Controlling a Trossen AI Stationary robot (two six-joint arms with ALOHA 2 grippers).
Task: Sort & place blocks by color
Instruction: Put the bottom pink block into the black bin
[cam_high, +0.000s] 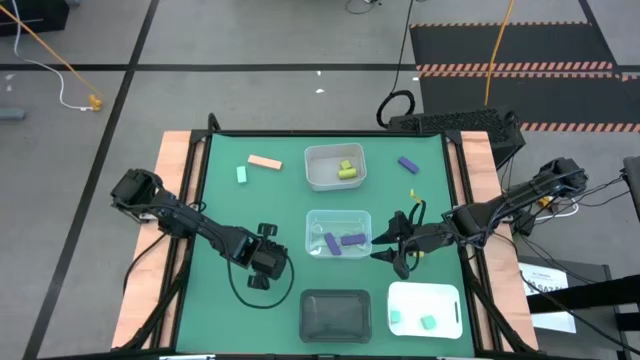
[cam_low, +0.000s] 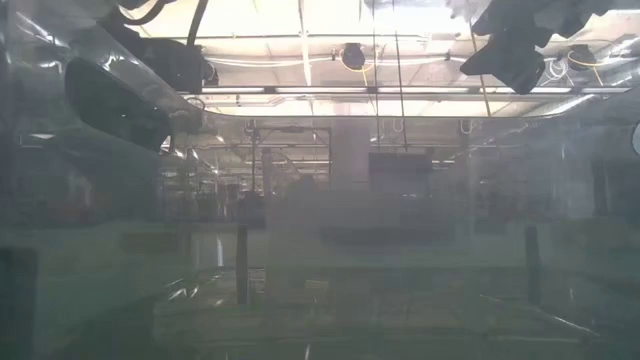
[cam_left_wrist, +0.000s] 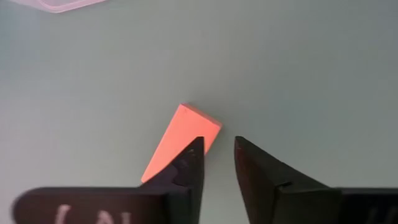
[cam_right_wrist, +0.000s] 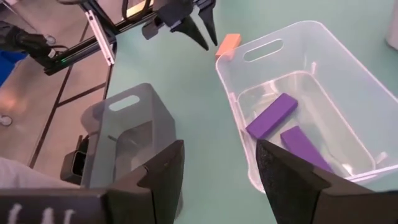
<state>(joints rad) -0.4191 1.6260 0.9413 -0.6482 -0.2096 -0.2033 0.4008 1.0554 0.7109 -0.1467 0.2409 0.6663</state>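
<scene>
My left gripper (cam_high: 262, 270) hovers open over the green table, left of the black tray. In the left wrist view a salmon block (cam_left_wrist: 183, 140) lies flat on the table beside one fingertip, not between the fingers. The right wrist view shows the same block (cam_right_wrist: 228, 43) just beyond that gripper (cam_right_wrist: 198, 28). My right gripper (cam_high: 393, 247) is open and holds nothing. It hangs beside the clear tray (cam_high: 338, 213) holding two purple blocks (cam_right_wrist: 272, 116). Loose on the far table lie another salmon block (cam_high: 264, 162), a mint block (cam_high: 241, 175), a purple block (cam_high: 407, 165) and a yellow-green piece (cam_high: 412, 194).
A clear tray (cam_high: 312, 160) at the far middle holds yellow-green blocks (cam_high: 346, 170). The black tray (cam_high: 335, 298) sits at the near edge, and the white tray (cam_high: 445, 295) with two mint blocks (cam_high: 428, 322) sits right of it. Open green table lies on the left.
</scene>
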